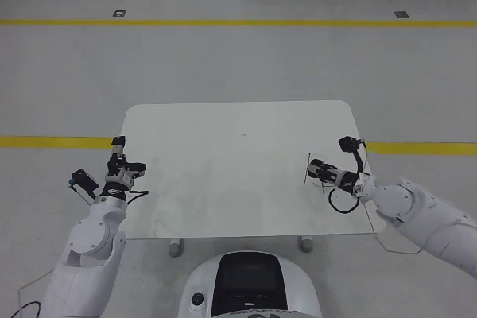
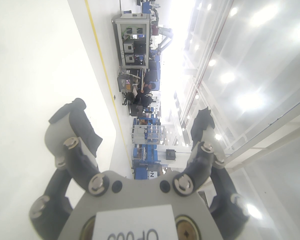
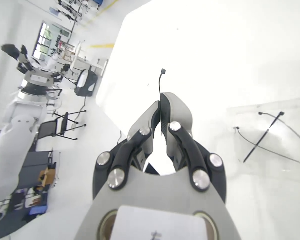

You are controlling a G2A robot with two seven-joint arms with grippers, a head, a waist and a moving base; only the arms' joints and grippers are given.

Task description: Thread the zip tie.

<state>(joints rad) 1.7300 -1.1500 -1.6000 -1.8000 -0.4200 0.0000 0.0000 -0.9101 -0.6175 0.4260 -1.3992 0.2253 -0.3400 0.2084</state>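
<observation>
right pincer (image 3: pixel 160 106) pinching zip tie (image 3: pixel 160 83) | left pincer (image 2: pixel 140 112) spread at table (image 1: pixel 222 159) edge

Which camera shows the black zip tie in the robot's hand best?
Right wrist view: the thin black plastic zip tie pokes from the shut right hand, head clear. Top view: just a faint dark line. Left wrist view faces the room.

White table (image 1: pixel 238 167), yellow floor lines (image 1: pixel 222 22)
</observation>
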